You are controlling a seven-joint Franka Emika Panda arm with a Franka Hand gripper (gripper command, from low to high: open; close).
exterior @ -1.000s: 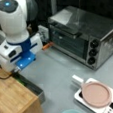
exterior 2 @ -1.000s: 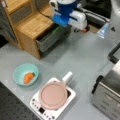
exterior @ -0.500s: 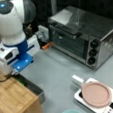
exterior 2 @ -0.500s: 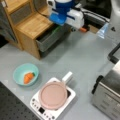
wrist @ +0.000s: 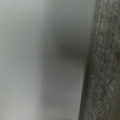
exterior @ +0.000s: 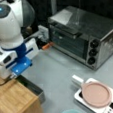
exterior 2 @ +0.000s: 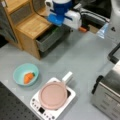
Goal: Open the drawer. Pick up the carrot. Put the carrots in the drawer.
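Hovering tool: the white and blue gripper [exterior 2: 65, 25] hangs low over the pulled-out drawer, just beside the cabinet's front edge; its fingers are spread.
Wrist view: only a blurred pale grey surface and a dark speckled strip on the right.
Drawer: the shallow dark grey rectangular drawer [exterior 2: 48, 40] stands open from the cabinet with the light wooden top [exterior 2: 31, 25]; in a front view its grey rim [exterior: 32, 88] juts out under the arm.
Carrot: the small bright orange toy carrot [exterior 2: 28, 77] lies in a round teal bowl [exterior 2: 18, 71] on the grey table, well apart from the gripper, toward a front view's bottom left.
Nearby: a pink round pan [exterior 2: 53, 95] sits on a white hob [exterior 2: 62, 108].
Far right: a silver toaster oven with black knobs [exterior: 82, 35].
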